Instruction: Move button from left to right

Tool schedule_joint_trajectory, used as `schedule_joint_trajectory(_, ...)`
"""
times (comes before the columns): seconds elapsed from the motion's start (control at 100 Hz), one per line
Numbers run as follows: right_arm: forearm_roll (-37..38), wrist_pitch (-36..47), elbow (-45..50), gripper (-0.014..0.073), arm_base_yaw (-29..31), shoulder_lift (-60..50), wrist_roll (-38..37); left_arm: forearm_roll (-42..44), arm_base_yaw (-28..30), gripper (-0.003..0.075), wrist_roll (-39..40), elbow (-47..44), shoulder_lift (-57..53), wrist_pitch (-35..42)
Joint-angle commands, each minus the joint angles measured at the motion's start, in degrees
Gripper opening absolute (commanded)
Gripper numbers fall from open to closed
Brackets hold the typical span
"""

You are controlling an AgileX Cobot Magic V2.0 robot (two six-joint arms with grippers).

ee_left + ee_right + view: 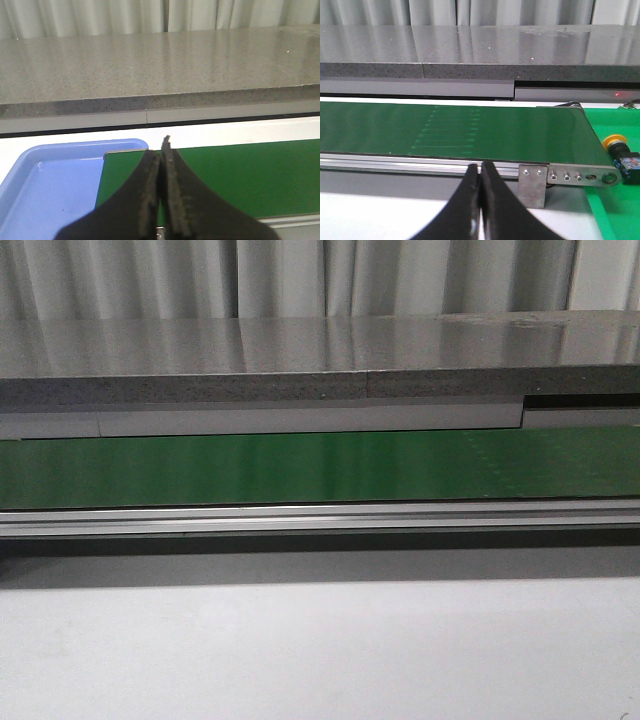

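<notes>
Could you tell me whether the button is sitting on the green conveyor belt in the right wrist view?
No, the button lies past the end of the green conveyor belt, beside its end roller.

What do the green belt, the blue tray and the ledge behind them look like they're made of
Green belt: smooth rubber or PVC, judging by its soft sheen. Blue tray: probably molded plastic, with rounded rim and glossy surface. Ledge: speckled grey, polished and reflective, likely stone or a stone-look laminate.
</notes>
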State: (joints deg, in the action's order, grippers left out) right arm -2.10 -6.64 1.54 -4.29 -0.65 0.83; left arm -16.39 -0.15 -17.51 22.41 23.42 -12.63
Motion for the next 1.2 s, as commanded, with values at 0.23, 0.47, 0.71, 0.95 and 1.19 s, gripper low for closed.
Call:
schedule_joint_trajectory(0.23,0.4,4.5,-0.9,-0.0068,0.1,-1.2,0.0,-0.6,-0.4,-0.002,0.2,1.6,0.2,4.2)
schedule_joint_trajectory(0.47,0.4,4.5,-0.9,-0.0068,0.1,-1.2,0.0,-0.6,-0.4,-0.002,0.2,1.6,0.2,4.2)
schedule_joint_trajectory(0.71,0.4,4.5,-0.9,-0.0068,0.1,-1.2,0.0,-0.6,-0.4,-0.002,0.2,1.6,0.2,4.2)
schedule_joint_trajectory(0.95,0.4,4.5,-0.9,-0.0068,0.1,-1.2,0.0,-0.6,-0.4,-0.002,0.2,1.3,0.2,4.2)
schedule_joint_trajectory(1.19,0.4,4.5,-0.9,-0.0068,0.1,-1.2,0.0,4.3,-0.4,-0.002,3.0,-1.6,-0.8,9.0)
